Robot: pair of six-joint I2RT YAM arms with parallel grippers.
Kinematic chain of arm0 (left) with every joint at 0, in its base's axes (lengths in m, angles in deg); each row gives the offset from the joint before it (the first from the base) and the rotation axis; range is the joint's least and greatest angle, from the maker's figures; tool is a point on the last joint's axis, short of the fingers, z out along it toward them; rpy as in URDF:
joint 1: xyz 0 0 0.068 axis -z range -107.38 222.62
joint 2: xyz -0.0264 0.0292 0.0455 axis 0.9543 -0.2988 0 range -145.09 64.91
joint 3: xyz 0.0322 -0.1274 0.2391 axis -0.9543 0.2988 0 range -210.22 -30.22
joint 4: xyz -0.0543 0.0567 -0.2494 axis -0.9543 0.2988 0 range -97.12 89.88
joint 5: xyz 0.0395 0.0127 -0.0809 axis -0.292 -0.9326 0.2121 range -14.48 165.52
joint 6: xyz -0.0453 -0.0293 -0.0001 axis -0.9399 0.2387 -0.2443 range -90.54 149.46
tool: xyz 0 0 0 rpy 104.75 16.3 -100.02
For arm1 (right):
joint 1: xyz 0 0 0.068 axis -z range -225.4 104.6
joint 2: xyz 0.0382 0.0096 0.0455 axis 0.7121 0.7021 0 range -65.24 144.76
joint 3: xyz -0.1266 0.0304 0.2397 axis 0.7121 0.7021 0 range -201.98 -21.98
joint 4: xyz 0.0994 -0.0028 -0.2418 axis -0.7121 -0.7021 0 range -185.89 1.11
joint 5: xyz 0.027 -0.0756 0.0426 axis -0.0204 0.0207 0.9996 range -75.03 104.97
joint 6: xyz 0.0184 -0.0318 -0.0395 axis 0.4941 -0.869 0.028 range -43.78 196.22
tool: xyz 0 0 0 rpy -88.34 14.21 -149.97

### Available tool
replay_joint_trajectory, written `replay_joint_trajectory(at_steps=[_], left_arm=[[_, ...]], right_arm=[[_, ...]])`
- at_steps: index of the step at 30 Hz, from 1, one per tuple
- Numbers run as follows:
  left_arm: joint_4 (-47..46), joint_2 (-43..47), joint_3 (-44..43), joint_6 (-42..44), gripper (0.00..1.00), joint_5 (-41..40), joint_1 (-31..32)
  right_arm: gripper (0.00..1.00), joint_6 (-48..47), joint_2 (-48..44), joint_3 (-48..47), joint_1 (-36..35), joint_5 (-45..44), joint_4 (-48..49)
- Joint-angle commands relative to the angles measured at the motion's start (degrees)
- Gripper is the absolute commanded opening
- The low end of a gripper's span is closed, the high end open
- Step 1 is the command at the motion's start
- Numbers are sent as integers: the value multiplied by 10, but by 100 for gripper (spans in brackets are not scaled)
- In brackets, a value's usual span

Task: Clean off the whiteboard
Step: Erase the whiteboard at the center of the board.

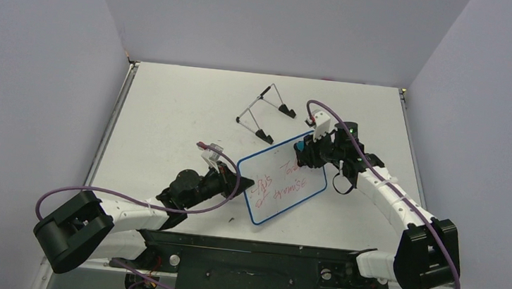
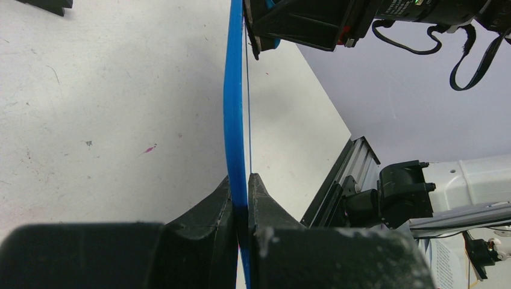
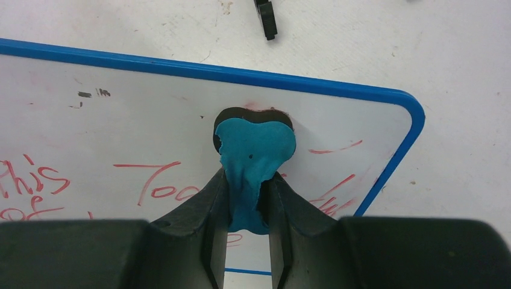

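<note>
A blue-framed whiteboard (image 1: pixel 281 182) with red handwriting is held up tilted over the middle of the table. My left gripper (image 1: pixel 244 183) is shut on its left edge; in the left wrist view the blue frame (image 2: pixel 234 108) runs edge-on between the jaws of that gripper (image 2: pixel 241 183). My right gripper (image 1: pixel 304 153) is shut on a teal eraser (image 3: pixel 253 150) with a black felt base, pressed on the board's upper right part (image 3: pixel 150 120). Red writing (image 3: pixel 150 180) shows left and right of the eraser. The eraser also shows in the top view (image 1: pixel 299 146).
A folded wire easel stand (image 1: pixel 265 110) with black feet lies on the table behind the board. One black foot (image 3: pixel 265 18) shows just beyond the board's far edge. The black rail (image 1: pixel 250 247) with both arm bases runs along the near edge.
</note>
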Motion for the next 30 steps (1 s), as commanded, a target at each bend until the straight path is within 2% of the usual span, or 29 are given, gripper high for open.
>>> replay_joint_trajectory(at_steps=[1,3,6,9,10,12,14,17,19,21,24,27,30], left_arm=[[-82,8,-8,13,0,27,5],[-83,5,-10,13,0,29,5],[-86,1,-12,13,0,31,5],[-84,6,-11,13,0,31,5],[-83,6,-11,14,0,30,5],[-80,9,-11,15,0,29,5],[-79,10,-12,16,0,29,5],[-79,7,-14,16,0,31,5],[-80,6,-14,16,0,33,5],[-80,8,-14,17,0,32,5],[-75,12,-13,19,0,31,5],[-75,14,-12,19,0,30,5],[-76,14,-12,20,0,30,5]], right_arm=[[0,18,-5,-18,13,-43,29],[0,12,3,-20,21,-13,16],[0,-25,0,-24,8,95,-10],[0,-9,-16,-19,-8,41,19],[0,10,-13,-18,-7,-16,26],[0,29,-5,-17,8,-70,39],[0,37,-1,-14,27,-77,43],[0,2,-2,-17,31,-25,21],[0,-30,-5,-22,24,72,-6],[0,-49,-13,-22,6,94,-19],[0,-27,-16,-16,-5,51,9],[0,13,1,-15,8,-75,32],[0,14,9,-17,28,-89,32]])
